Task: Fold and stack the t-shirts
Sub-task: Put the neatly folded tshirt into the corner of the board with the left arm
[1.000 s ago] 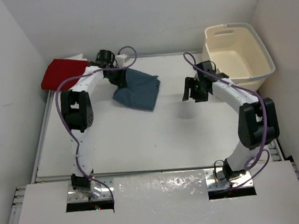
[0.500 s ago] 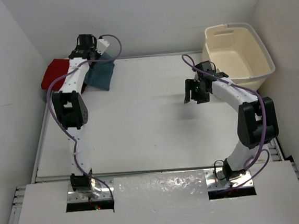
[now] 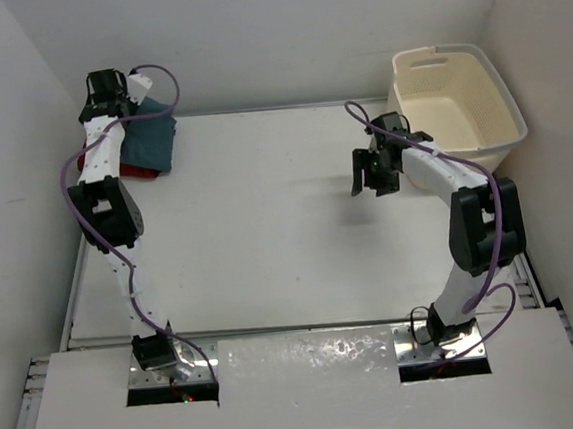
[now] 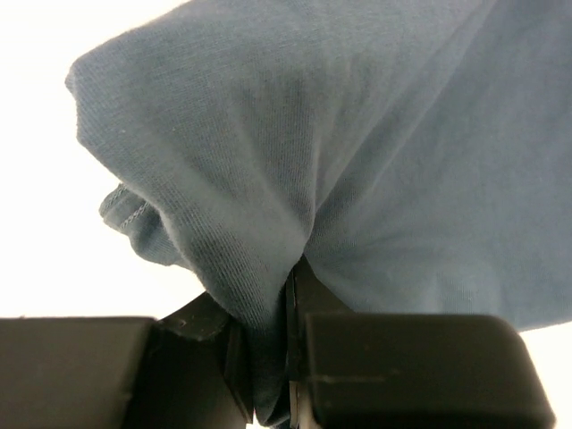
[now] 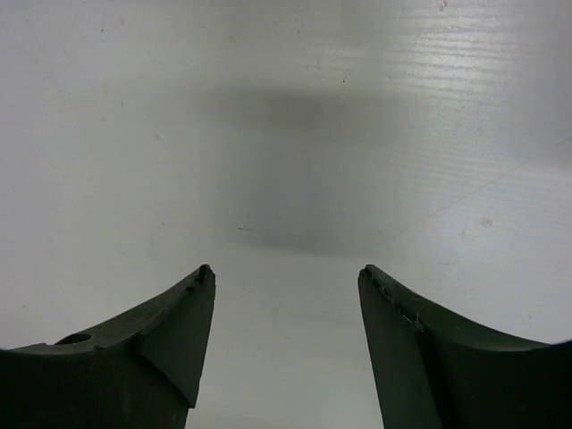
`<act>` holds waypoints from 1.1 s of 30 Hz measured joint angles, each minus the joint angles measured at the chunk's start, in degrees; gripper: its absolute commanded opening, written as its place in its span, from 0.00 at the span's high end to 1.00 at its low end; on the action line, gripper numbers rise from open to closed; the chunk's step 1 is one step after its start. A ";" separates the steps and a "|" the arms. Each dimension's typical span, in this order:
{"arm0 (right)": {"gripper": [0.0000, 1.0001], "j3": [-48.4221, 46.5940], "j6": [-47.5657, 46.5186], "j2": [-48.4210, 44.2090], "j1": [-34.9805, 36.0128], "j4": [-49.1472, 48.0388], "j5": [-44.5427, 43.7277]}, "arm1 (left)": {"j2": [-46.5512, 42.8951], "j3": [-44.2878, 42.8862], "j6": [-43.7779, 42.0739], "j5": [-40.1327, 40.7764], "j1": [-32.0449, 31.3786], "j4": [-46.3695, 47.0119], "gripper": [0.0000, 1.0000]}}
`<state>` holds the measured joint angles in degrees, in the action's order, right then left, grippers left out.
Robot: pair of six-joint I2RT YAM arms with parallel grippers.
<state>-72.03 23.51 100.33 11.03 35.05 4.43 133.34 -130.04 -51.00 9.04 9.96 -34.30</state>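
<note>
Left arm: stretched to the far-left corner.
Left gripper (image 4: pixel 290 299): clamped on the soft slate blue-grey t-shirt (image 3: pixel 150 141), which is over the bright red cloth t-shirt (image 3: pixel 91 157).
Right arm: elbow bent.
Right gripper (image 5: pixel 286 295): jaws apart, empty, above the flat white table (image 3: pixel 269 246).

The flat white desk (image 3: pixel 268 236) is overlooked from high behind; closely, the slate blue-grey cloth t-shirt (image 4: pixel 375 134) is framed from the left wrist, desk from the right.

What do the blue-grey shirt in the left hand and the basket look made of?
Blue-grey shirt: soft knit jersey, likely cotton, matte; fine knit lines and a stitched hem show up close. Basket: probably moulded plastic, cream, with perforated walls and a rigid rim.
</note>
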 measured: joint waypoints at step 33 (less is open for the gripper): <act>0.25 -5.27 -2.58 2.97 1.60 4.42 1.84 | -3.26 -0.61 16.50 8.22 1.05 5.40 0.00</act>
<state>-77.30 20.93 103.31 12.62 39.46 6.26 130.08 -130.65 -34.50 17.26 11.00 -28.91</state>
